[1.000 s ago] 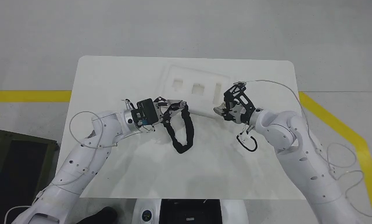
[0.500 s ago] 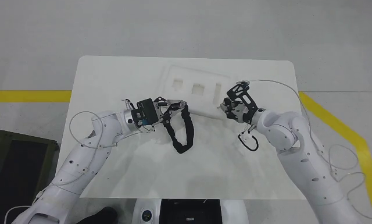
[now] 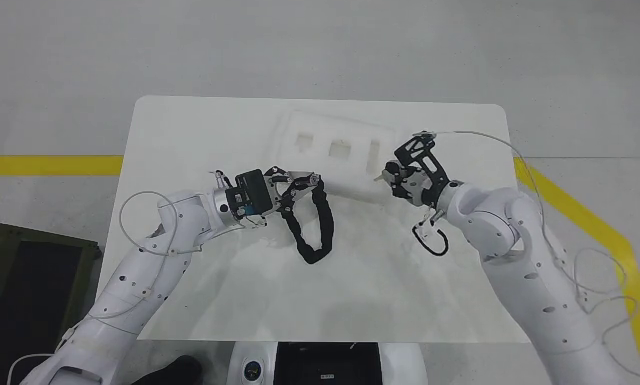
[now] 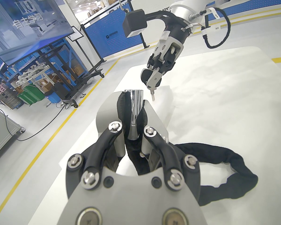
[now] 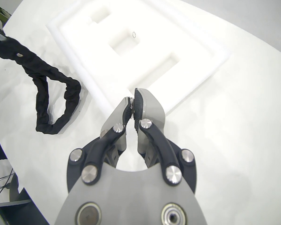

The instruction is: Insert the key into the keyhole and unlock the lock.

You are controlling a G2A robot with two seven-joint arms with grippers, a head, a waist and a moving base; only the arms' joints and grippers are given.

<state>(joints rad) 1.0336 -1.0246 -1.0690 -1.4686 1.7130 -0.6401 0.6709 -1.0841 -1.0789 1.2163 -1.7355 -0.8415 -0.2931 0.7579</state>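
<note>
Gripping the shiny chrome cylinder lock (image 4: 134,111) in the left hand (image 3: 305,182) (image 4: 131,100), with its black fabric-sleeved chain (image 3: 315,235) (image 4: 224,165) (image 5: 44,90) looping down onto the white bench (image 3: 200,135). Pinching the small silver key (image 4: 152,96) in the right hand (image 3: 385,177) (image 5: 132,99) (image 4: 152,84), over the edge of the white foam tray (image 3: 298,135) (image 5: 201,54). Well apart from the lock tho, not in yet.

White glossy arm shells (image 3: 160,255), thin white cables (image 3: 470,135) looping off them. Left tool (image 4: 131,104) and right tool (image 5: 133,104): grey plates, black links, silver screws.
</note>
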